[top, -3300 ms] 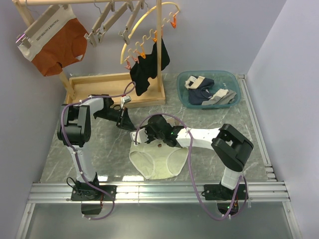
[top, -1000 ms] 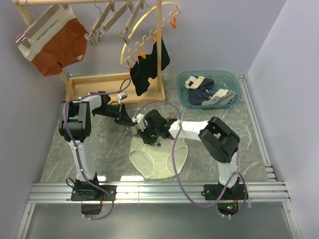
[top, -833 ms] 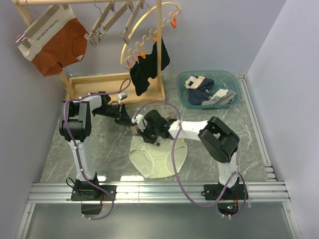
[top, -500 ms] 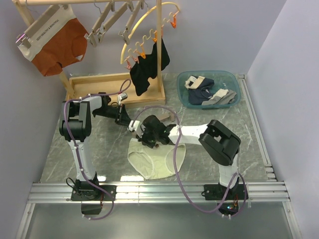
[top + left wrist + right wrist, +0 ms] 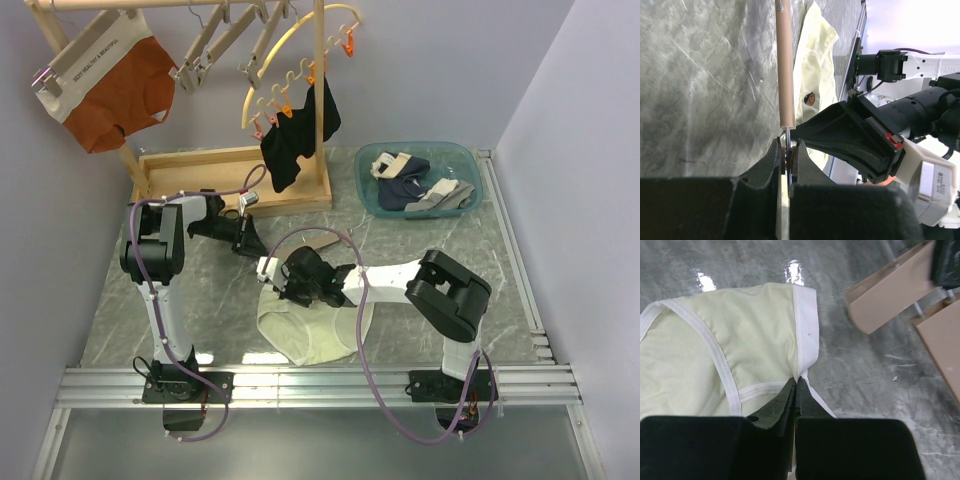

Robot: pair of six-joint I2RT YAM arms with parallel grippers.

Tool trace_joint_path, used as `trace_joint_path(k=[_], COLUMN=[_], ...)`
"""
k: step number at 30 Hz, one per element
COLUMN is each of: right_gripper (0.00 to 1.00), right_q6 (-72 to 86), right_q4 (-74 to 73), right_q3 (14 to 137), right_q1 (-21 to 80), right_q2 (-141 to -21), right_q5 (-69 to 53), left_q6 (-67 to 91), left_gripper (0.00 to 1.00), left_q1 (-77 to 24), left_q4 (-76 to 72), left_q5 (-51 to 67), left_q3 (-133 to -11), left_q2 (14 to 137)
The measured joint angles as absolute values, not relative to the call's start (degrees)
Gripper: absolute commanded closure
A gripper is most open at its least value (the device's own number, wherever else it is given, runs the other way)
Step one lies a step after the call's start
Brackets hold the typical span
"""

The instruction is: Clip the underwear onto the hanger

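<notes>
**Q:** What carries the scene, and what crowds it?

**A:** The desk (image 5: 215, 310) carries everything. At its far edge stands the wooden rack (image 5: 200, 158). Rust-orange briefs (image 5: 115, 85) and a black garment (image 5: 295, 140) hang from it. A blue tub (image 5: 420, 146) of clothes sits at the far right. All of these lie well apart from my work. The nearer hindrance, I judge, is my own two arms, which meet close together at mid-desk.

**Q:** Where are the task's things, and why are they held so?

**A:** The underwear (image 5: 310, 330) lies spread on the desk toward the near edge. The hanger (image 5: 785, 65) runs just beside its waistband. My left claw (image 5: 788, 155) is pinched on the metal stem at the end of the wooden bar, I judge to steady it. My right claw (image 5: 796, 390) is closed on the white band at one corner of the underwear, I judge to bring that corner to a clip. I cannot make out the clips themselves. The dark spot (image 5: 809, 98) faces up.
</notes>
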State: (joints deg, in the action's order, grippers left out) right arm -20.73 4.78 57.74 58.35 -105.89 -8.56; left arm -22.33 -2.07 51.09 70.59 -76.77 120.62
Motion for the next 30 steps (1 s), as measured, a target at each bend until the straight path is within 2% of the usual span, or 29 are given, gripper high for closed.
trace_joint_path(k=[30], right_gripper=[1.00], right_q6=[-22.65], right_q4=[5.65], right_q3=[57.74], right_q1=[58.37], right_q2=[-103.55], right_q5=[-8.43], left_q6=[-24.60], left_gripper=[1.00], left_q1=[-3.20], left_q4=[50.30], left_q5=[69.97], left_q3=[-75.16], left_q2=[120.62])
